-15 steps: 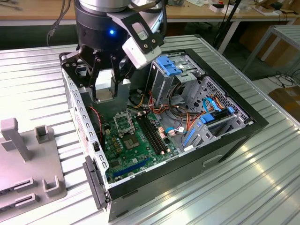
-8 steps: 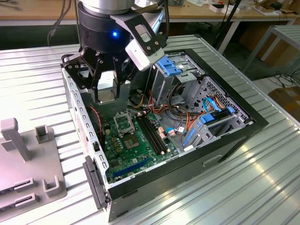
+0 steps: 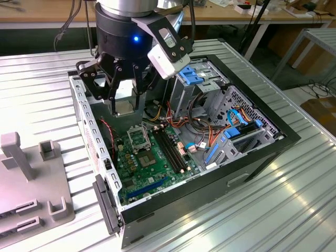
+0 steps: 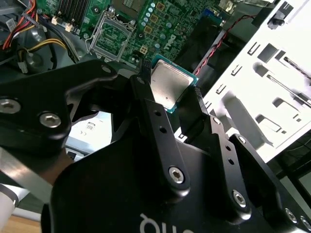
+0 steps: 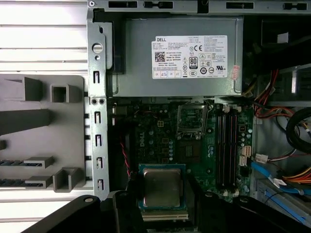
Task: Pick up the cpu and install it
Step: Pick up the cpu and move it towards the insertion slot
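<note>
The arm (image 3: 126,26) came down steeply from twelve o'clock in the exterior view, a small blue light (image 3: 136,38) glowing on its wrist, and the tool (image 3: 125,109) hung over the open computer case (image 3: 262,152). Its two black fingers (image 4: 146,97) were closed on opposite edges of the cpu (image 4: 169,87), which lay flat between them, silver top up. In both wrist views the chip was clear of the green motherboard (image 5: 160,145) and apart from the socket (image 5: 193,119). In the exterior view the socket sat just below the held chip, toward six o'clock.

The case lay on its side on a ribbed metal desk (image 3: 42,79). A grey moulded fixture (image 3: 31,173) stood on the desk at eight o'clock from the case. Wooden benches (image 3: 47,13) ran across the room behind, at twelve o'clock.

In the first wrist view the grey power-supply box (image 5: 136,58) carried a white label (image 5: 191,57) with black print and several marks, and a small pinkish sticker (image 5: 235,72) sat at its corner.
</note>
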